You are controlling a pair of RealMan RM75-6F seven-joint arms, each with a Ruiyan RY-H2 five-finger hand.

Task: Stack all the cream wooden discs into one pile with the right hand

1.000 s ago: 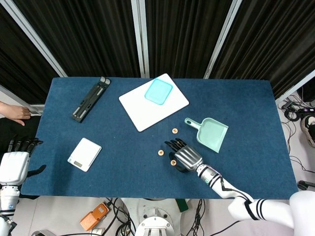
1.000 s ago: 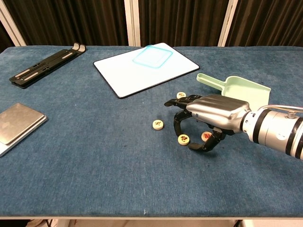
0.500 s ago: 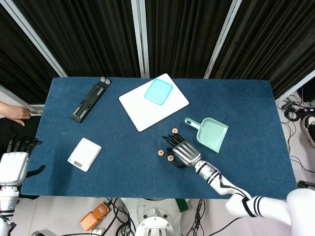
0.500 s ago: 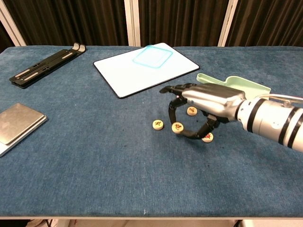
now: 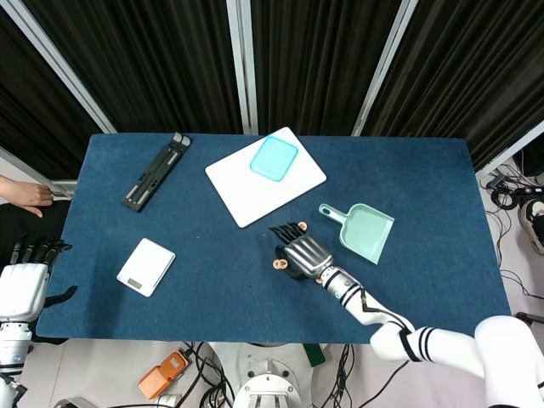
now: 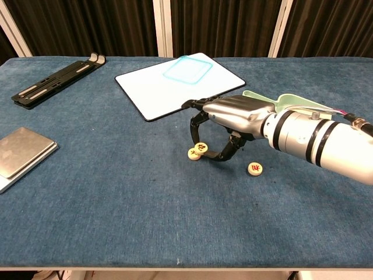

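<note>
While no pile is yet finished, the head view shows the right hand (image 5: 303, 253) at the centre of the frame, fingers arched down over the table (image 5: 425, 195). Two cream discs show just left of the hand; the hand hides whatever else lies under it. The left hand (image 5: 25, 285) hangs off the table at the lower left edge, fingers apart, holding nothing.

In the chest view, the right hand (image 6: 230, 116) pinches one held disc (image 6: 201, 146) between fingertip and thumb, directly above and seemingly just touching the resting disc (image 6: 193, 154) at centre frame. A third disc (image 6: 254, 168) lies apart, lower right of the hand.

Judgement: the first placement is under way, not released. At least the stray disc remains to be added; a further disc is visible just behind the right hand.
</note>
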